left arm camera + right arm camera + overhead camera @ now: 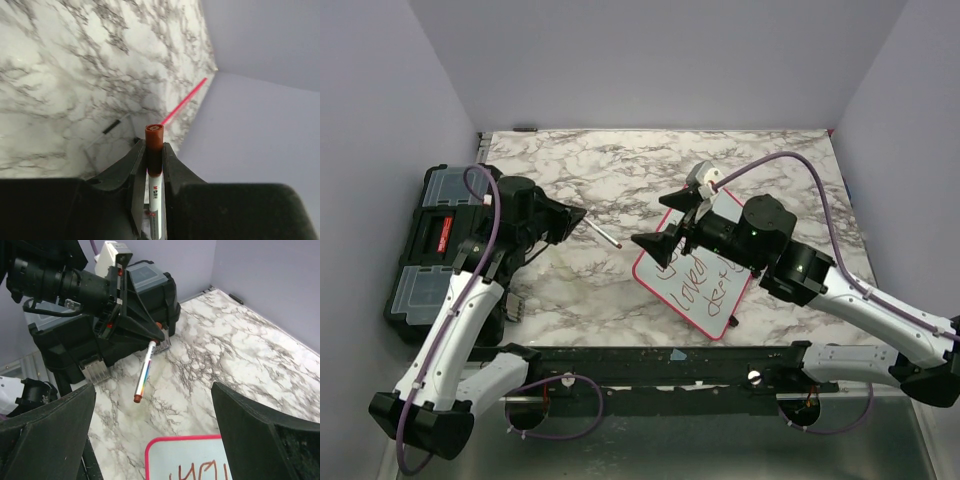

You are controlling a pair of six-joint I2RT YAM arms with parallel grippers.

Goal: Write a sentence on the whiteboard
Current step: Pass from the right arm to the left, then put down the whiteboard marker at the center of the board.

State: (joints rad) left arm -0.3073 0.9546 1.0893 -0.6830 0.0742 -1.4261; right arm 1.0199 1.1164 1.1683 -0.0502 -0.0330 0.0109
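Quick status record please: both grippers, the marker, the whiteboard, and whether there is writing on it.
left gripper: shut on marker, held above table
marker: red-brown end pointing out, left of whiteboard, not touching it
right gripper: open, empty, above whiteboard's edge
whiteboard: flat on table, red handwriting on it
toolbox: black, at table's left edge

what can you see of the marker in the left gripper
The marker is a slim pen with a white barrel, coloured print and a red-brown end. The left gripper is shut on its barrel, so it sticks out from the fingers, slanting down over the marble table, its end in the air, short of the whiteboard.
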